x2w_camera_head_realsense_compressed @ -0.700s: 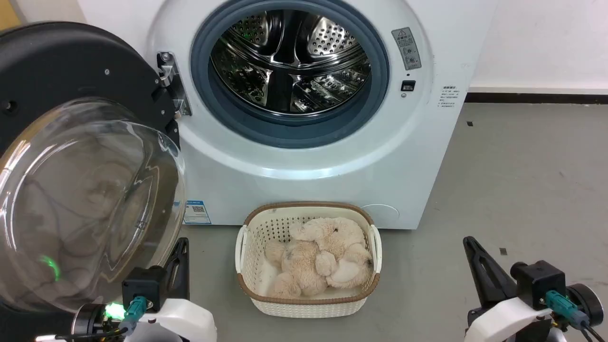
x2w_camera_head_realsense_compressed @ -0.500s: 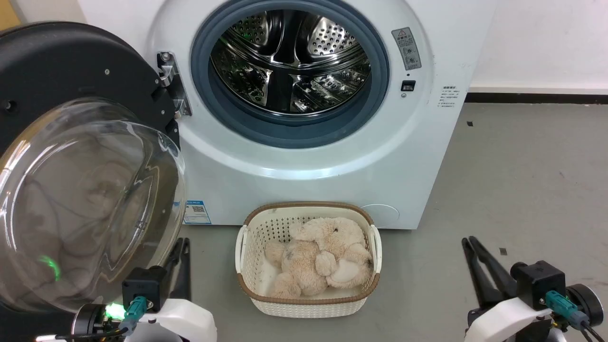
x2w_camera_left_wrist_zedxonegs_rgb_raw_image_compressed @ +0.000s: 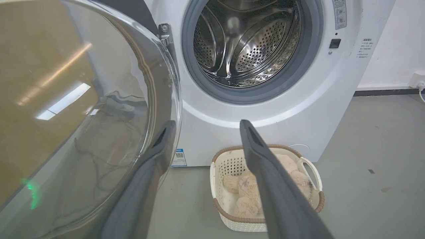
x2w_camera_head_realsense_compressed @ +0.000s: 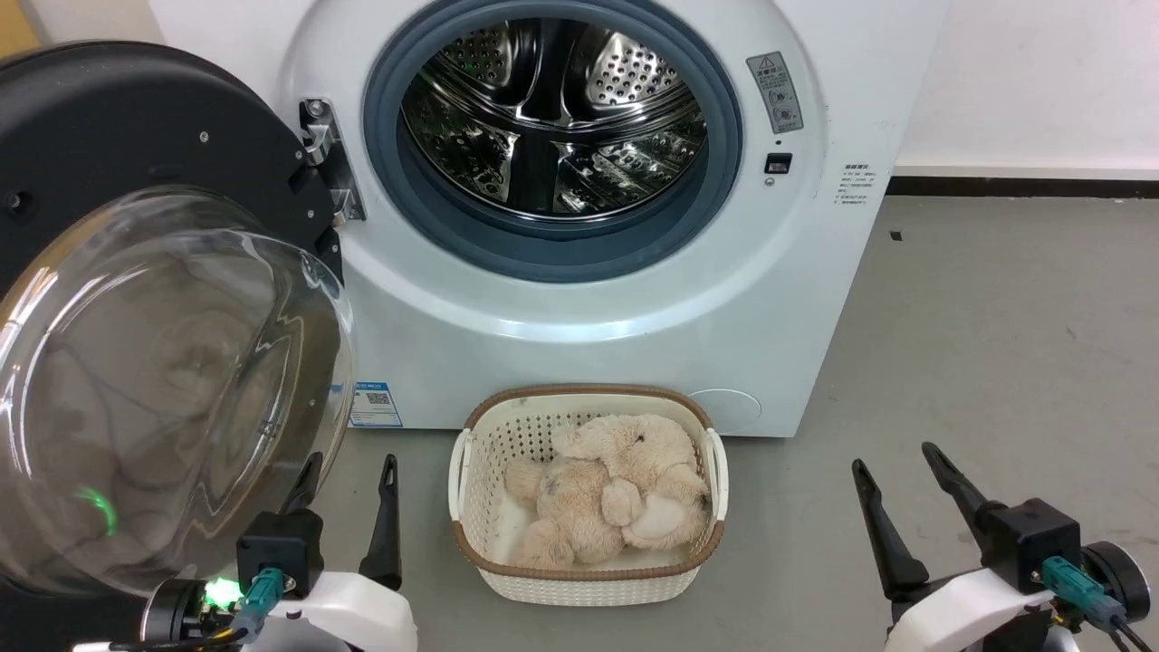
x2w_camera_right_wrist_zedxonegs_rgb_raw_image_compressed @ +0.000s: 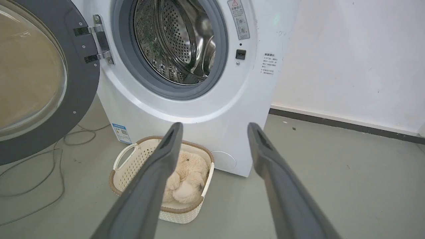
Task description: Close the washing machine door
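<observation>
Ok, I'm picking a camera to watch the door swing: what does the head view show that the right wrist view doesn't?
Head view: the left end effector, open, beside the glass of the washing machine door. Right wrist view: a cable on the floor below that door. Both: the open door, the steel drum, the basket holding a plush toy, and the open right end effector.

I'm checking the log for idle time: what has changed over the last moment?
The left tool and the right tool both opened, fingers spreading from shut; neither took hold of anything. The washing machine door stayed wide open; the washing machine and the basket did not move.
</observation>
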Robot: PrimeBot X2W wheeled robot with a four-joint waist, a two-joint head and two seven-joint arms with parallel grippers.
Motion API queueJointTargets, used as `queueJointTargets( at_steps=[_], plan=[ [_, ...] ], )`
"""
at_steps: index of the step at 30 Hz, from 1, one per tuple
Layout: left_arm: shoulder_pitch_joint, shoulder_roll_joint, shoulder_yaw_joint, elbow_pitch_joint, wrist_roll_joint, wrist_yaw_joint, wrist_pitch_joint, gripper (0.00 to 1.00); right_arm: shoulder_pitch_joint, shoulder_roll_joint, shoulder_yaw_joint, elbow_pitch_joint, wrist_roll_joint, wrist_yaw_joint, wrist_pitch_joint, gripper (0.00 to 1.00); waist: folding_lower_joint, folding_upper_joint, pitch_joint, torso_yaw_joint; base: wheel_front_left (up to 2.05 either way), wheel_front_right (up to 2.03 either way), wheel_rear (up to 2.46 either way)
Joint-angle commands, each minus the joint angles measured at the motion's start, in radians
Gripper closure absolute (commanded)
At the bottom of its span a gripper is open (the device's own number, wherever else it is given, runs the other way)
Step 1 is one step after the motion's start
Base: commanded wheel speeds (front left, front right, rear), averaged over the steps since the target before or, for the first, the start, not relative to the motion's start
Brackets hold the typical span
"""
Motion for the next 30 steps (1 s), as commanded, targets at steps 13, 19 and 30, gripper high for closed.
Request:
queueJointTargets(
  at_steps=[13, 19, 30],
  plan=[
    [0.001, 0.004, -0.005, 0.010, -0.008, 0.004, -0.035, 0.00, 0.006, 0.001, 0.006, 0.008, 0.018, 0.000, -0.038, 0.00, 0.0000, 0.0000, -0.003, 0.047, 0.00, 0.00, 0.00],
    [0.003, 0.006, -0.007, 0.013, -0.010, 0.006, -0.047, 0.00, 0.007, 0.001, 0.012, 0.012, 0.022, 0.000, -0.050, 0.00, 0.0000, 0.0000, -0.004, 0.081, 0.00, 0.00, 0.00],
    [0.007, 0.010, -0.010, 0.019, -0.013, 0.009, -0.070, 0.00, 0.011, 0.002, 0.023, 0.030, 0.026, 0.000, -0.072, 0.00, 0.0000, 0.0000, -0.008, 0.153, 0.00, 0.00, 0.00]
  ],
)
